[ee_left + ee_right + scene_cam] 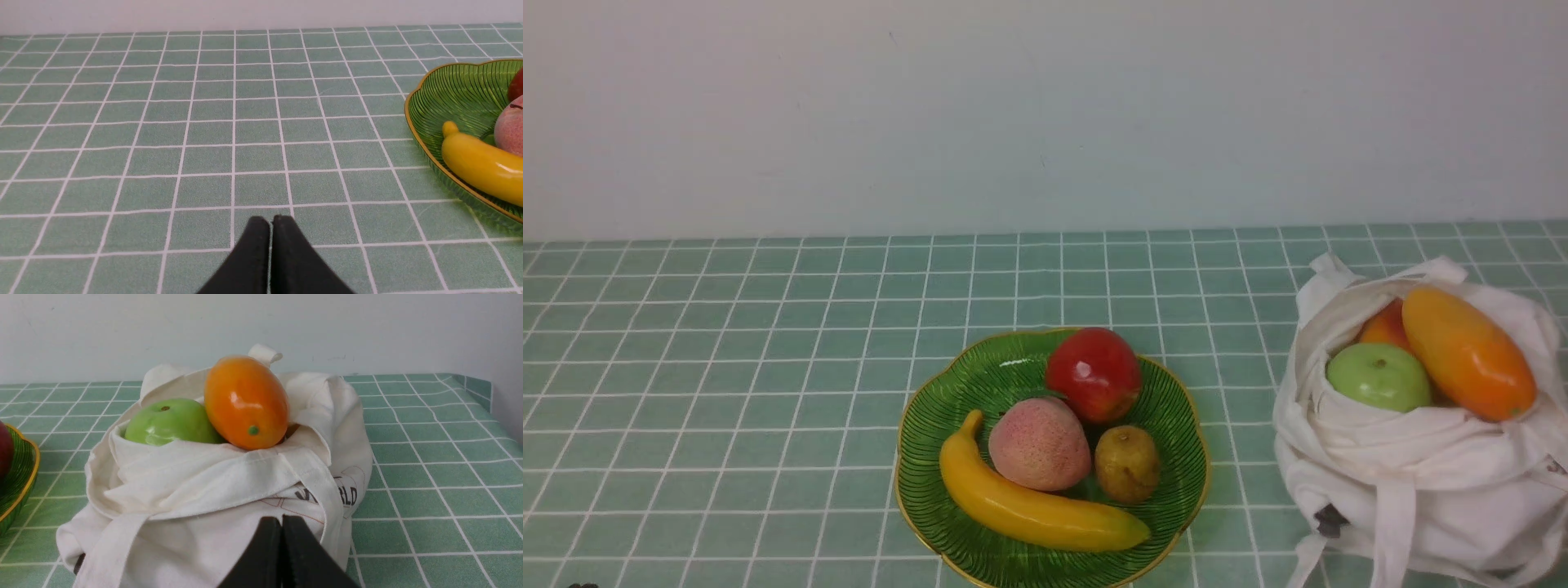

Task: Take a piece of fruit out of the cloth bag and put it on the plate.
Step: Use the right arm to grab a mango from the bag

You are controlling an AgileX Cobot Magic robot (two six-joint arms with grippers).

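The piece of fruit (1466,351), a glossy oblong yellow-orange mango, lies on top in the open off-white cloth bag (1405,490) at the right. It also shows in the right wrist view (245,402), inside the bag (184,486). The green ribbed plate (980,384) with a gold rim sits mid-table; its edge shows in the left wrist view (449,87). My left gripper (271,218) is shut and empty over bare tablecloth, left of the plate. My right gripper (281,518) is shut and empty, close in front of the bag. Neither gripper shows in the front view.
The bag also holds a green apple (1379,376) and an orange-red fruit (1384,327) behind it. On the plate lie a red apple (1094,374), a pink peach (1039,443), a brown kiwi-like fruit (1127,463) and a banana (1029,506). A wall stands behind.
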